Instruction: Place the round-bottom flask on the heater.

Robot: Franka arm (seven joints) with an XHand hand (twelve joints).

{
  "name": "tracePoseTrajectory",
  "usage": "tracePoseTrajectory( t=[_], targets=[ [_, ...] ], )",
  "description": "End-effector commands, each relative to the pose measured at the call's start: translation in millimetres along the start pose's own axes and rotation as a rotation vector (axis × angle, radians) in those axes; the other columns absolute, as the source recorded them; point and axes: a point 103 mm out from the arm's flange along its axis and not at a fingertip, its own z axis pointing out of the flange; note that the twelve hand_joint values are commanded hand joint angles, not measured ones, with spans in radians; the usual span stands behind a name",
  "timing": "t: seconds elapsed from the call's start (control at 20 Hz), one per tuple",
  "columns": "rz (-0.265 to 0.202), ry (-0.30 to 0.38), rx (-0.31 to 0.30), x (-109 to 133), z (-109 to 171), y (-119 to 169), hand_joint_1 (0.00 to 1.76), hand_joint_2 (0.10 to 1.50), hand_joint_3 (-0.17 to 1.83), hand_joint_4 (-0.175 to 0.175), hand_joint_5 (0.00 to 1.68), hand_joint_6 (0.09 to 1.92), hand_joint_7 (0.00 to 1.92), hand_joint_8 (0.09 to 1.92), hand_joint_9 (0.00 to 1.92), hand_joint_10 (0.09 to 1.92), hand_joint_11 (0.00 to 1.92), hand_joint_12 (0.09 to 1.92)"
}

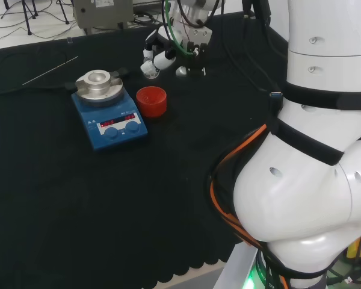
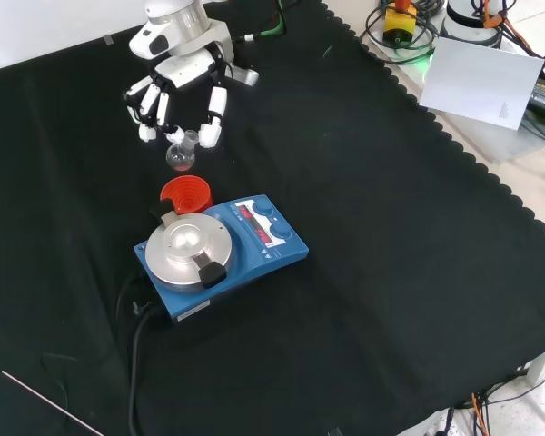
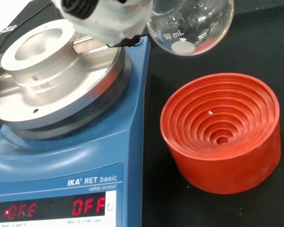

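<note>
The hand [image 2: 177,74] hangs over the cloth with its fingers curled down around the neck of a clear round-bottom flask [image 2: 180,154]. In the wrist view the flask's bulb [image 3: 191,26] floats beside a white finger [image 3: 102,19], above and just behind the red ribbed stand [image 3: 222,137], which is empty. The blue heater [image 2: 245,245] with its round metal top plate [image 2: 189,247] stands right beside the stand [image 2: 185,193]. In the head view the hand [image 1: 168,53] is behind the stand [image 1: 151,100] and to the right of the heater [image 1: 108,111].
A black cable [image 2: 134,350] runs from the heater toward the cloth's near edge in the front view. A thin metal rod [image 2: 50,404] lies on the cloth at the lower left there. A white sheet [image 2: 486,82] and cables lie beyond the cloth's scalloped right edge.
</note>
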Motion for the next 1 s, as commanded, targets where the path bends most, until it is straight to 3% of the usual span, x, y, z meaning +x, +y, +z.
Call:
tracePoseTrajectory(
  t=[0.05,0.45,1.0],
  targets=[
    [-0.009,-0.010,0.011,8,-2,1,1.03,0.82,0.62,0.175,0.98,1.15,0.47,0.57,0.54,0.59,0.02,1.37],
    [-0.031,-0.013,0.024,30,-17,7,1.03,0.82,0.63,0.175,0.98,1.15,0.47,0.57,0.54,0.59,0.02,1.37],
    [-0.110,-0.025,0.063,80,-31,25,1.03,0.81,0.64,0.175,0.98,1.16,0.46,0.57,0.53,0.60,0.02,1.37]
  ],
)
